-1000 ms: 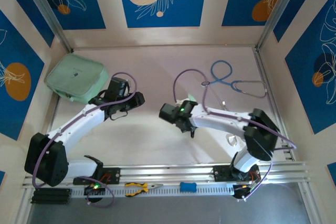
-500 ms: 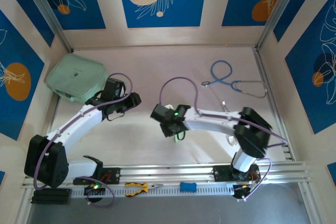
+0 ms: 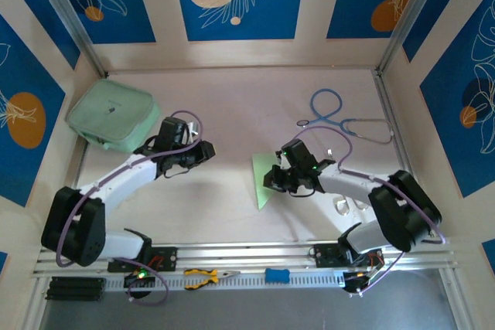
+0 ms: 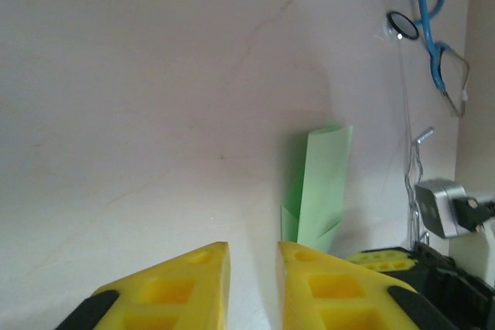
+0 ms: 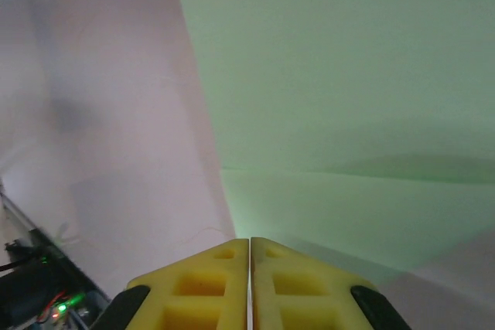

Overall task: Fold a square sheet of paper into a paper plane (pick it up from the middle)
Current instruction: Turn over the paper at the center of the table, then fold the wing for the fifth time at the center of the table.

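Your right claw (image 5: 249, 260) has its yellow fingers (image 5: 298, 280) pressed flat together, and nothing shows between them. Its tips sit at the near edge of the thin light-green folded sheet of paper (image 5: 348, 98). A fold line runs across the sheet just ahead of the tips. I judge that closed fingers suit this step, since they act as one blunt tool for pressing or nudging a crease, not for pinching.

From above, the paper (image 3: 260, 192) lies flat near the middle of the pale desk (image 3: 232, 106). It is a long tapered shape, narrowing toward the arm bases, and the right claw (image 3: 274, 183) is over its right edge.

Your left claw (image 4: 254, 284) is well to the left of the sheet and points at it. Its fingers are a narrow gap apart and empty. That placement likely keeps it off the light paper while leaving it close enough to pin a side down.

The thick mint-green zip pouch (image 3: 112, 117) and the blue stethoscope (image 3: 340, 117) lie at the back of the desk, away from the folding spot.
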`<state>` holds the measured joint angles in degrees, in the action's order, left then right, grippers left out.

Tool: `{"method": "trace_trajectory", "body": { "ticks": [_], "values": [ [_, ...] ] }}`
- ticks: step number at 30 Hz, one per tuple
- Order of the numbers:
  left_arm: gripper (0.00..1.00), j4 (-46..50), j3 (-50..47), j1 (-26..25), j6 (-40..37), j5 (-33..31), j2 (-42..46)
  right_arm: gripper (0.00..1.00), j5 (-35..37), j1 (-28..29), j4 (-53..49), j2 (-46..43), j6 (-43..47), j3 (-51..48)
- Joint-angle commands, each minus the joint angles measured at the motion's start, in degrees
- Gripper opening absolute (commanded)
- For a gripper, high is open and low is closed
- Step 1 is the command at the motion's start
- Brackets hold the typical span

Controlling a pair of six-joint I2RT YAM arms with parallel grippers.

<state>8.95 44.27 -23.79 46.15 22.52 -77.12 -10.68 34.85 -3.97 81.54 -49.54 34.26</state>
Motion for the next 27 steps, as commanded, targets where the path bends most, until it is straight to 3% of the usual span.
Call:
{"method": "trace_trajectory", "body": {
  "ticks": [1, 10, 17, 20, 27],
  "values": [
    [0.21, -4.4, 0.0, -1.5, 0.7, 5.1, -2.2, 0.11, -5.0, 0.2, 5.5, 3.6, -3.6, 0.1],
    [0.17, -6.4, 1.1, -3.1, 1.2, 7.9, -6.6, 0.07, 4.1, 6.3, 9.4, 10.1, -23.7, -1.3],
    [0.17, -6.8, 2.6, -4.2, 1.6, 9.7, -9.1, 0.09, 9.0, 12.3, 28.4, 13.9, -37.6, -3.8],
    [0.17, -7.3, 3.2, -5.2, 1.5, 10.5, -9.9, 0.15, 7.6, 11.4, 28.9, 10.9, -33.4, -3.2],
    [0.17, -8.0, 6.4, -8.9, 1.0, 12.6, -14.7, 0.21, 9.1, 5.9, 11.6, -2.2, -21.5, -4.9]
  ]
}}
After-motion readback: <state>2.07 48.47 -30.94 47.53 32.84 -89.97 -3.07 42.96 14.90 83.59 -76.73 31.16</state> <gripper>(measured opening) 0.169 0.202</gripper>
